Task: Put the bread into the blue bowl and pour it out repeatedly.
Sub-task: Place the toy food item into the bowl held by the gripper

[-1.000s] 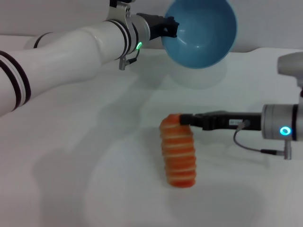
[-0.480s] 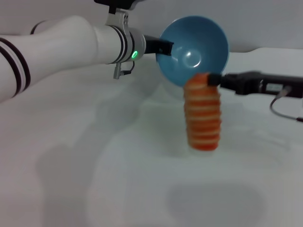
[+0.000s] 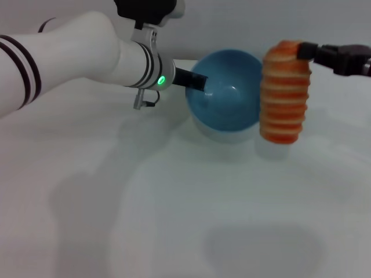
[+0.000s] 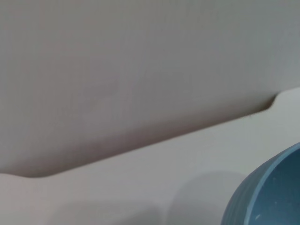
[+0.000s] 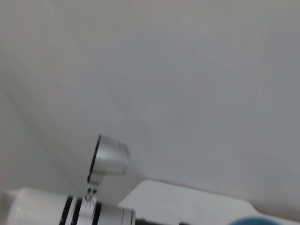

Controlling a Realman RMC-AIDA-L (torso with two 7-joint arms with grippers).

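In the head view your left gripper [image 3: 194, 80] was clamped on the rim of the bowl [image 3: 226, 92] at about the bowl's nine o'clock; the bowl was tipped with its opening facing the camera, its lower edge close over the white table [image 3: 174, 220], though you could not tell whether it touched; the left arm [image 3: 75, 52] reached in from the ten o'clock corner with a green light lit near the wrist. Your right gripper [image 3: 307, 52] came in from two o'clock and was pinched on the top end of the bread [image 3: 284, 92]; the bread hung upright below it, clear of the table, just beside the bowl at the bowl's three o'clock and outside it, with its upper end above the bowl's rim.

In the left wrist view you saw only a curve of the bowl [image 4: 267, 197], the table edge and a plain wall [image 4: 140, 61]; that arm's own fingers did not show. In the right wrist view the wall filled most of the frame, with the left arm [image 5: 98, 213] low down and a sliver of the bowl [image 5: 246, 221] at the edge.
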